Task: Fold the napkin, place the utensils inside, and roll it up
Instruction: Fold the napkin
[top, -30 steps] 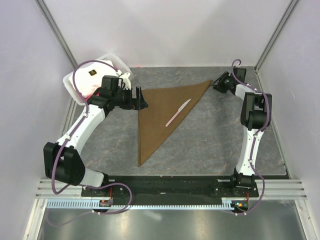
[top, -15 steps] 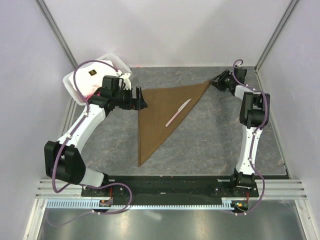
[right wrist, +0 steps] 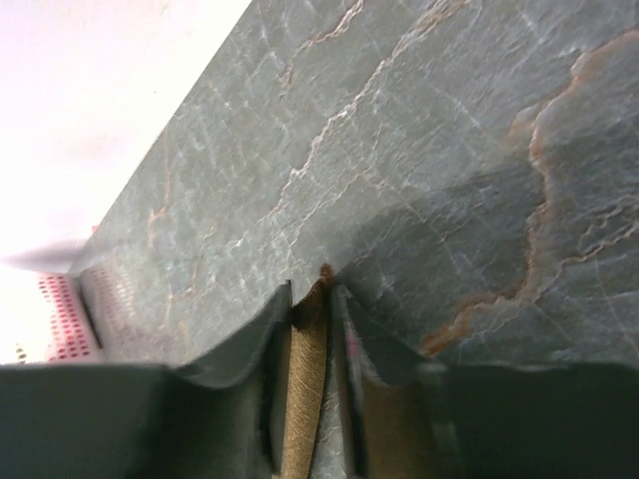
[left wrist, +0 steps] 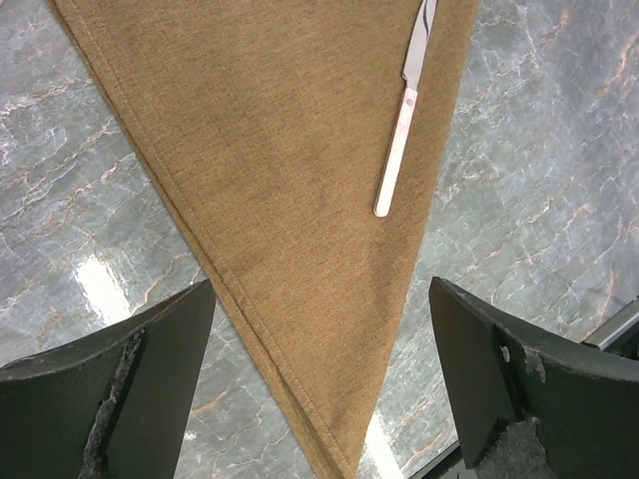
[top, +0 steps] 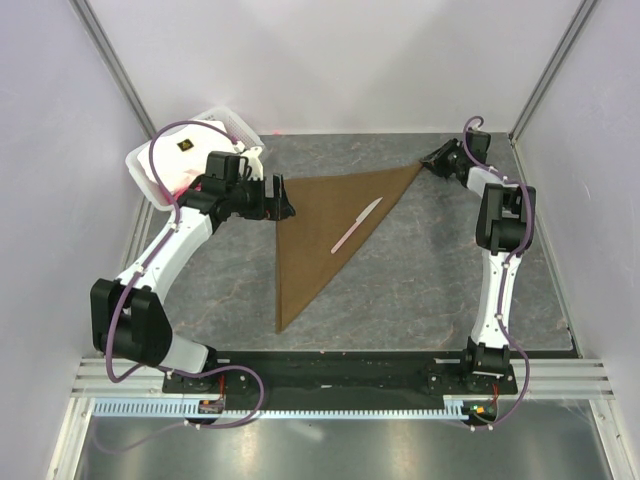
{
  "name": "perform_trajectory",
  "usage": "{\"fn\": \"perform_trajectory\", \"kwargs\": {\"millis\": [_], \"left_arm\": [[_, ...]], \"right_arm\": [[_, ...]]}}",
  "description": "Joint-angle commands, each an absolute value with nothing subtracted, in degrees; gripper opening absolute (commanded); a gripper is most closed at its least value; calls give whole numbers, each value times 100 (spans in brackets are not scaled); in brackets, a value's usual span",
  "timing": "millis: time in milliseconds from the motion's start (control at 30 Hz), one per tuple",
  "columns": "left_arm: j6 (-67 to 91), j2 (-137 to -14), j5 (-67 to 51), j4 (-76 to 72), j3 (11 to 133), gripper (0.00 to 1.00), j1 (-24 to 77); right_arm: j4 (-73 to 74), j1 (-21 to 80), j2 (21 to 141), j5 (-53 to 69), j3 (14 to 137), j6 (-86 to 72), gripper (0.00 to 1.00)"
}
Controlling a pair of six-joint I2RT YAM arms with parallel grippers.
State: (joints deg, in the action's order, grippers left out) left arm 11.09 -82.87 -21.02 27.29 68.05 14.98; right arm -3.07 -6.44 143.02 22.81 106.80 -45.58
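Note:
The brown napkin (top: 325, 225) lies on the table folded into a triangle, and it fills the left wrist view (left wrist: 280, 150). A silvery utensil with a pale pink handle (top: 357, 225) lies on it near the long right edge, and it also shows in the left wrist view (left wrist: 397, 150). My left gripper (top: 285, 197) is open at the napkin's back left corner, its jaws wide and high above the table. My right gripper (top: 428, 163) is shut on the napkin's back right tip (right wrist: 305, 399), low at the table (right wrist: 312, 299).
A white basket (top: 150, 170) holding pale cloths stands at the back left, just behind the left arm. Pale walls and metal posts close in the table at the back and sides. The arms' black base rail runs along the near edge.
My right gripper has shifted a little back and left onto the napkin's right tip. The left arm, napkin and utensil have barely moved.

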Motion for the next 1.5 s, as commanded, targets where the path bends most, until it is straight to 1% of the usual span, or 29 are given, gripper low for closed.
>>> {"fn": "perform_trajectory", "kwargs": {"millis": [0,200,367,400,467,733,1067,1133,1467], "left_arm": [[861,-8262,-2030,2610,6873,95,1521],[853,-8235,-2004,2628,6873,95,1521],[844,-8253,-1995,2637,6873,95,1512],[844,-8253,-1986,2637,6873,95,1520],[835,-8270,-1960,2637,6873,95,1521],[835,-8279,-1951,2646,6873,95,1521],[879,-8235,-1898,2707,6899,95,1520],[888,-8218,-1898,2707,6891,95,1512],[940,-8183,-1925,2733,6908,95,1512]], "right_arm": [[237,-589,14598,1898,10872,-4333,25],[264,-589,14634,1837,10995,-4368,14],[53,-571,14590,2074,11004,-4377,5],[-139,-571,14520,2100,10969,-4377,3],[-491,-563,14415,2153,10767,-4421,1],[-1643,-457,13641,2610,10055,-4535,0],[-1380,-44,12938,2734,9967,-4123,0],[-1266,219,12850,2733,9844,-4017,0],[-1354,843,11963,2918,8518,-3876,0]]}}
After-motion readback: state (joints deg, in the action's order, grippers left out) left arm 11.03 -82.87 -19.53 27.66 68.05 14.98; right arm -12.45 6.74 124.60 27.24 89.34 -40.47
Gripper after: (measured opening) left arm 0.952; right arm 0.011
